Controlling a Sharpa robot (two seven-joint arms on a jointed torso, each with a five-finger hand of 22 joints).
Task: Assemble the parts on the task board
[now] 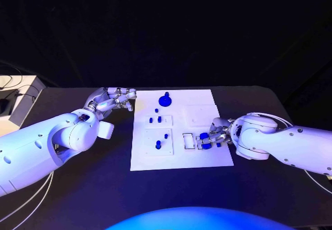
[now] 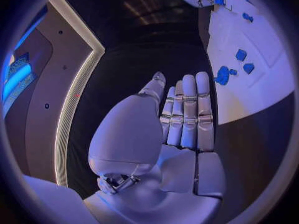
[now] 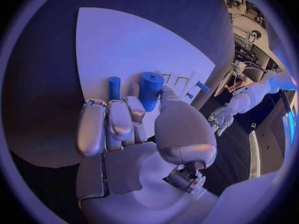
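Note:
The white task board (image 1: 181, 155) lies in the middle of the table. My right hand (image 1: 216, 136) is at the board's right edge and pinches a blue cylinder (image 3: 150, 89) between thumb and fingers. A thinner blue peg (image 3: 114, 87) stands just beside that cylinder. My left hand (image 1: 111, 101) hovers off the board's far left corner, fingers stretched out (image 2: 186, 115) and holding nothing. A large round blue part (image 1: 165, 100) sits at the board's far end, with small blue parts (image 1: 157, 119) in front of it and another (image 1: 158, 143) in a square recess.
Two small rectangular slots (image 1: 189, 140) open in the board next to my right hand. A raised white square (image 1: 199, 115) lies on the board's right half. White equipment (image 1: 12, 96) stands past the table's left edge.

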